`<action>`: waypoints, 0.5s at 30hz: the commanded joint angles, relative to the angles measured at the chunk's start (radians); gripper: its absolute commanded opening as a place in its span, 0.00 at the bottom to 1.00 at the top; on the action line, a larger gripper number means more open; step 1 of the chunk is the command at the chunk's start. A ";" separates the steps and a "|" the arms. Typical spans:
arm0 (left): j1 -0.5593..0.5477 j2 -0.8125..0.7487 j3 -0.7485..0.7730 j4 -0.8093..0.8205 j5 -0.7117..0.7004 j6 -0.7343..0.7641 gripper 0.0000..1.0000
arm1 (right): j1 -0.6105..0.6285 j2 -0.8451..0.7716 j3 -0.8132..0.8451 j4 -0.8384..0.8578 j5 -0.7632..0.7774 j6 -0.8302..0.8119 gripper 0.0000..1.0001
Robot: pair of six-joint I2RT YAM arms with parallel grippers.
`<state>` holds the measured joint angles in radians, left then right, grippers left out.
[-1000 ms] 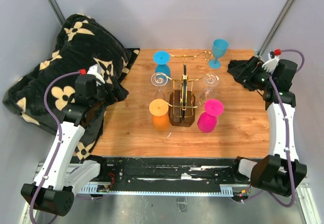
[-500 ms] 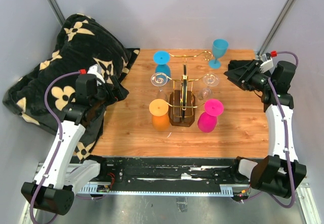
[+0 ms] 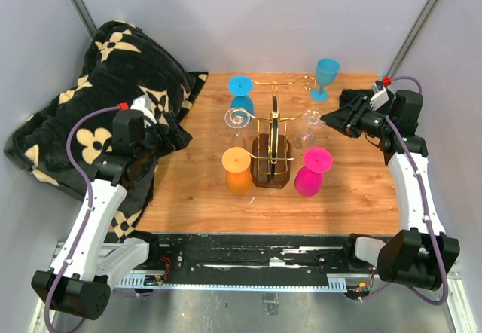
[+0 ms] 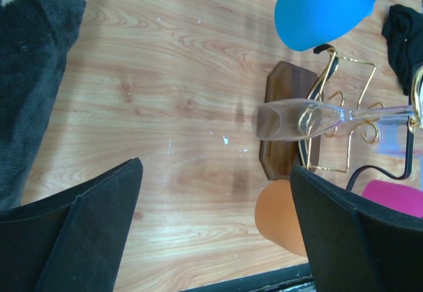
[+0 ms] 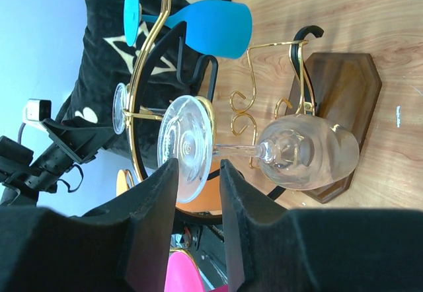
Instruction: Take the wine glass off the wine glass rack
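Observation:
The gold wire wine glass rack (image 3: 273, 141) stands mid-table on its dark wooden base (image 5: 344, 107). A clear wine glass (image 3: 309, 126) hangs upside down on its right side. In the right wrist view the bowl (image 5: 307, 153) points right and the round foot (image 5: 188, 143) sits between my fingers. My right gripper (image 5: 198, 166), also (image 3: 330, 117), has narrowed onto the foot's rim. My left gripper (image 4: 217, 166), also (image 3: 167, 128), is wide open and empty over the table's left edge, facing another clear glass (image 4: 297, 120) on the rack (image 4: 344, 127).
Blue (image 3: 241, 96), orange (image 3: 238, 169) and pink (image 3: 312, 171) glasses hang on the rack. A blue glass (image 3: 326, 77) stands upright at the back right. A black flowered blanket (image 3: 113, 84) lies left of the table.
My right arm has swung left from the table's right edge to the rack, and its jaws have closed from wide to narrow around the clear glass's foot. The left arm has not moved.

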<state>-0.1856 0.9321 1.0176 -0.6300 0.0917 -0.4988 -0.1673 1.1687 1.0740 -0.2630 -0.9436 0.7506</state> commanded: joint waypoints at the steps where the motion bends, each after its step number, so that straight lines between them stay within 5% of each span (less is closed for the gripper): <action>1: -0.003 -0.013 0.036 0.019 0.010 -0.001 1.00 | 0.031 0.011 -0.006 -0.007 0.006 -0.029 0.32; 9: -0.002 -0.007 0.045 0.021 0.013 -0.003 1.00 | 0.040 0.028 -0.011 0.058 -0.017 0.007 0.02; 15: -0.003 -0.015 0.044 0.015 0.009 -0.003 1.00 | 0.040 0.030 -0.006 0.109 -0.021 0.062 0.01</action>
<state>-0.1856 0.9321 1.0313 -0.6300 0.0914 -0.4992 -0.1394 1.1965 1.0718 -0.2119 -0.9710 0.7788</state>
